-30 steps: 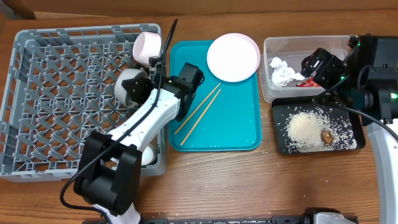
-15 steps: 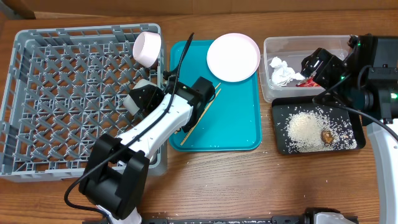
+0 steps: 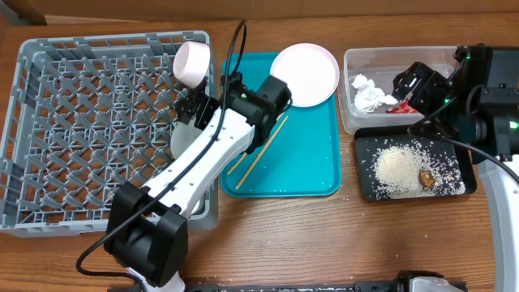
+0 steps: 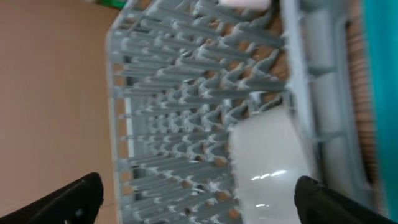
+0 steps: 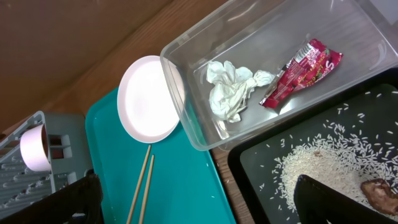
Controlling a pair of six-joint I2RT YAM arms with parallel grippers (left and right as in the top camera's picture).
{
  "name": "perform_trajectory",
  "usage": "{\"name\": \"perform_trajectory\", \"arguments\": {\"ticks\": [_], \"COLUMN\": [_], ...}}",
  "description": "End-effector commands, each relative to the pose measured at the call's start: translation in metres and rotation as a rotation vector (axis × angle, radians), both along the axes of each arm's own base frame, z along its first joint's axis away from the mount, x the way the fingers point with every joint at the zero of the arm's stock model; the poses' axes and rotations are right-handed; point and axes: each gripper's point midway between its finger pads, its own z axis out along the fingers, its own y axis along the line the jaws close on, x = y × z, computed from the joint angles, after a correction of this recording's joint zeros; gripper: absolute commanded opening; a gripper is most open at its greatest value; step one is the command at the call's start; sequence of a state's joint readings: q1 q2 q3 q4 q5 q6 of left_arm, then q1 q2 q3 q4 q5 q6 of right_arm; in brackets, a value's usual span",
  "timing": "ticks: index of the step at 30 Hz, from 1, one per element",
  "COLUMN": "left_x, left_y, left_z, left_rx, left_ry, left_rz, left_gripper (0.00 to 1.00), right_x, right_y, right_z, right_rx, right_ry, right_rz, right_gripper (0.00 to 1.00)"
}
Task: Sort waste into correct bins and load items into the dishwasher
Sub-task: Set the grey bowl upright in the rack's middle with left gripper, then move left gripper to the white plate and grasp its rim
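Hanging at the edge of the dish rack beside the teal tray, the left pincer is spread wide and holds nothing; a white bowl lies in the rack just before it. On the tray are the plate and two chopsticks. Past the tray's other side, the right pincer, also wide open and empty, hovers above the clear tub with tissue and red wrapper; rice lies in the black tray.
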State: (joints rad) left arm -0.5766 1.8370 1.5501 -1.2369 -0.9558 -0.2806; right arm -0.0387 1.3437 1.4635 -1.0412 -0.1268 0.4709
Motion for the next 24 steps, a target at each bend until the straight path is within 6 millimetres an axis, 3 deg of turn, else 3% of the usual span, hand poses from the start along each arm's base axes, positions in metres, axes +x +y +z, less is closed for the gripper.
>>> {"name": "perform_trajectory", "arguments": {"ticks": [1,3,7,10,12,17,20,24], "left_x": [0.010,0.019,0.049,0.074,0.091,0.123,0.133,0.142], "left_y": [-0.029,-0.053,-0.134,-0.160,-0.165,-0.163,-0.161,-0.166], "left_z": [0.012,0.025,0.067,0.091,0.090,0.020,-0.026,-0.069], "left_rx": [-0.170,-0.308,-0.710,-0.876,-0.959,-1.005,-1.008,-1.023], "left_ry": [0.014,0.000,-0.022,-0.130,-0.195,-0.202,-0.191,-0.174], "left_rz": [-0.051,-0.100,-0.378,-0.463,-0.418,-0.173,-0.041,0.039], "left_gripper": [1.00,1.00,1.00,0.88,0.87,0.79,0.80,0.75], "right_x": [-0.001,-0.002,-0.004,-0.006,-0.006,-0.007,-0.009,-0.011], "right_y": [0.000,0.000,0.000,0.001,0.001,0.001,0.001,0.001], "right_z": [0.001,0.001,-0.001,-0.003,-0.003,-0.004,-0.005,-0.007], "right_rx": [-0.001,-0.001,0.000,0.001,0.001,0.004,0.004,0.004], "right_ry": [-0.008,-0.003,0.010,0.019,0.020,0.025,0.035,0.047], "right_rz": [0.007,0.007,0.007,0.007,0.007,0.009,0.009,0.009], "right_gripper": [1.00,1.00,1.00,1.00,1.00,1.00,1.00,1.00]}}
